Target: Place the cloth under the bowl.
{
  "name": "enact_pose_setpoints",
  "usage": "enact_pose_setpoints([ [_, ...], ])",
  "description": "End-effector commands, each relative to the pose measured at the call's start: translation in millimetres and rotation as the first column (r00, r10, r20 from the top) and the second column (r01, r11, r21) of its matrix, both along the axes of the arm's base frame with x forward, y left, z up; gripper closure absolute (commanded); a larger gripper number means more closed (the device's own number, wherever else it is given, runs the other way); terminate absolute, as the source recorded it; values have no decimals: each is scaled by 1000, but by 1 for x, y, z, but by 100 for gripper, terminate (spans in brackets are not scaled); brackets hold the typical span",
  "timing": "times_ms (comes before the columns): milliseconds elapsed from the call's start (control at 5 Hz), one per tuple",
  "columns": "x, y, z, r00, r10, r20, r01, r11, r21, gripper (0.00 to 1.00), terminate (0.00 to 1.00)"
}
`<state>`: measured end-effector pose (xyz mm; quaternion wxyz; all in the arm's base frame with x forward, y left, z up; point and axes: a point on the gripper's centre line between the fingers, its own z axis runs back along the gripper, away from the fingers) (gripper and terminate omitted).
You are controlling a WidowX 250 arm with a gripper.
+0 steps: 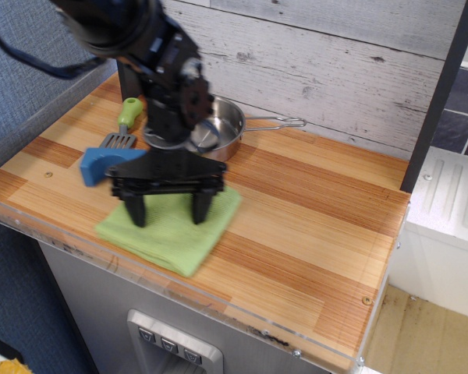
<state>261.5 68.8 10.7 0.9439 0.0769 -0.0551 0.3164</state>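
The lime-green cloth (165,240) lies flat near the front left edge of the wooden counter. My gripper (169,217) is open, its two black fingers (137,210) spread wide and pointing down, their tips resting on the cloth's upper half. The steel bowl (225,125) stands behind the gripper toward the back wall, partly hidden by my arm; its wire handle (279,122) points right. The cloth is in front of the bowl, not touching it as far as I can see.
A blue arch-shaped block (98,163) sits just left of the gripper, partly hidden by it. A green-handled spatula (126,117) lies behind the block. A clear plastic lip (242,315) runs along the counter's front edge. A dark post (441,93) stands at the right.
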Motion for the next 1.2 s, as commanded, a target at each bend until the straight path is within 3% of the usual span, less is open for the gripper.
enact_pose_setpoints([
  [0, 0, 6, 9, 1000, 8, 19, -8, 1000, 2, 0, 0],
  [400, 3, -16, 14, 999, -42, 26, 42, 999, -28, 0, 0],
  [600, 2, -11, 40, 1000, -22, 14, 23, 996, -85, 0, 0],
  [1000, -12, 3, 99, 991, 97, 88, -91, 994, -62, 0, 0],
])
